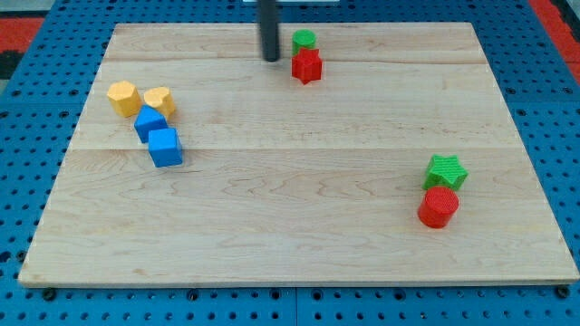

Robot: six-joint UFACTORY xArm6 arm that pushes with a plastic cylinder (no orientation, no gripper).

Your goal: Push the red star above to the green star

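One red star [307, 65], seemingly upright, intact.

One raised view, facing whole board [299, 244]

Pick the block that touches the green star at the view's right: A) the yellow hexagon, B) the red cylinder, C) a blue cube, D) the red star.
B: the red cylinder sits right against the green star, just below it, while the red star lies far off by my tip.
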